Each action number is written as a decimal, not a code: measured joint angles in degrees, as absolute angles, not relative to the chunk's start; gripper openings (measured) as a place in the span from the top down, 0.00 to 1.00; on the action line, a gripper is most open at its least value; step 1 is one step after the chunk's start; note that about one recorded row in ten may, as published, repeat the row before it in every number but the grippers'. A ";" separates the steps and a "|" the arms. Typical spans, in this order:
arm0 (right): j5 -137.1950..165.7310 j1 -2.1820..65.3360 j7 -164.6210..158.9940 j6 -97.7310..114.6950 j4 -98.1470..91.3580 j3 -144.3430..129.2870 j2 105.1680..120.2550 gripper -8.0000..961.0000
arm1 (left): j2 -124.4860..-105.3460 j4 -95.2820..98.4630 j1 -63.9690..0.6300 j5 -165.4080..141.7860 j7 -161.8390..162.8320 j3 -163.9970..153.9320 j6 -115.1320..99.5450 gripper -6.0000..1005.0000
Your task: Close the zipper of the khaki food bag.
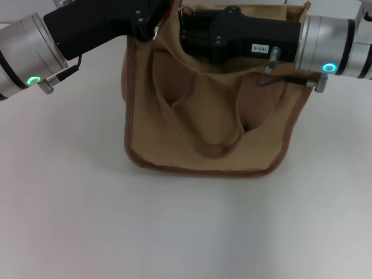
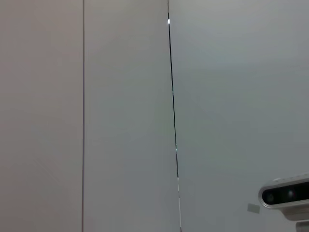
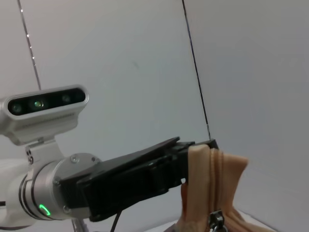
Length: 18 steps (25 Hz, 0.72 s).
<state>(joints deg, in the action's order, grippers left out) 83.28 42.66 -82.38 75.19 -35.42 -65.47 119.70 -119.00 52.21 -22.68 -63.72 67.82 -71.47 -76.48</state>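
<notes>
**Both grippers at the bag's top**

Left black gripper (image 1: 152,26) clamps the far-left corner of the boxy tan canvas food bag (image 1: 203,133), which stands mid-table on the white table (image 1: 186,232). Right black gripper (image 1: 192,29) reaches across the top; it is partly open. Farther up, the khaki-taped zipper (image 3: 213,193) shows its silver slider.

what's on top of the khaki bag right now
Both grippers sit over the khaki food bag: the left gripper pinches its end tab, the right gripper covers the top opening. Only a short stretch of zipper shows; the rest is covered.
</notes>
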 joint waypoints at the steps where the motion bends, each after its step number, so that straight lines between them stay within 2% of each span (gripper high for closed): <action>1: 83.28 42.66 -82.38 75.19 -35.42 -65.47 119.70 0.56 | -119.00 52.21 -22.68 -63.72 67.82 -71.47 -76.48 0.88; 18: 82.87 42.33 -81.85 75.81 -35.80 -65.55 119.71 0.56 | -119.00 52.09 -22.68 -63.72 67.61 -71.45 -76.11 0.88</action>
